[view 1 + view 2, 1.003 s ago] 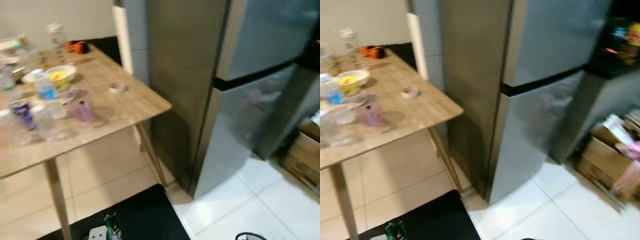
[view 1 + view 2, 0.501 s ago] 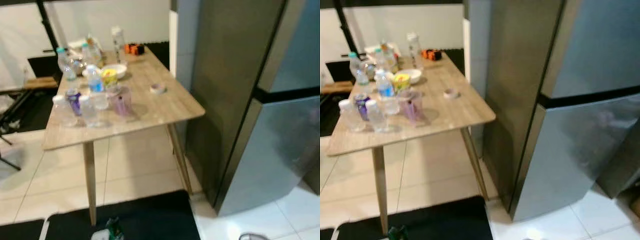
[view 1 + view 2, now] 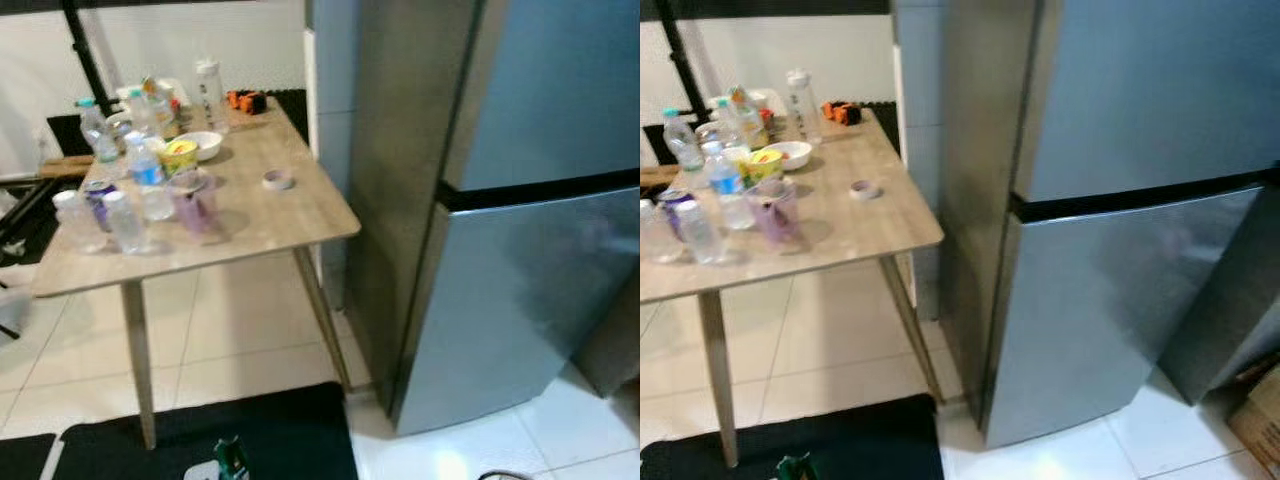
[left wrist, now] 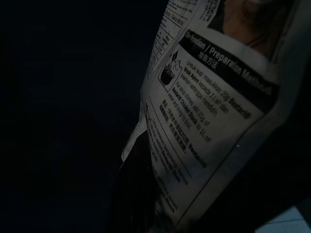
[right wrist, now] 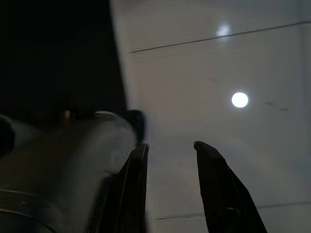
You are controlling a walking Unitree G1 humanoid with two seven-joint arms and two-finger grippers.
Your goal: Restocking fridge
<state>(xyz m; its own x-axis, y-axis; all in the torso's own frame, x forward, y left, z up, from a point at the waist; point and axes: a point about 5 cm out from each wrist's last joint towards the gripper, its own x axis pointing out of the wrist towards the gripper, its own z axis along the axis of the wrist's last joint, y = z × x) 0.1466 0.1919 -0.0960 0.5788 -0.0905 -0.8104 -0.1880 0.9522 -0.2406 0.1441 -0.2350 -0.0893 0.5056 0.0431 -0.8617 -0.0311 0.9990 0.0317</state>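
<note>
From the head cameras I see the steel fridge (image 3: 500, 250) on the right, both doors closed, with the wooden table (image 3: 250, 215) just to its left carrying water bottles (image 3: 128, 222), a purple cup (image 3: 192, 203), a white bowl (image 3: 203, 145) and a tape roll (image 3: 277, 179). My left wrist view is dark; a printed food packet (image 4: 214, 121) sits close before the lens, and I cannot tell how those fingers stand. My right gripper (image 5: 170, 148) hangs over white floor tile (image 5: 218, 63), fingers parted, grasping nothing.
</note>
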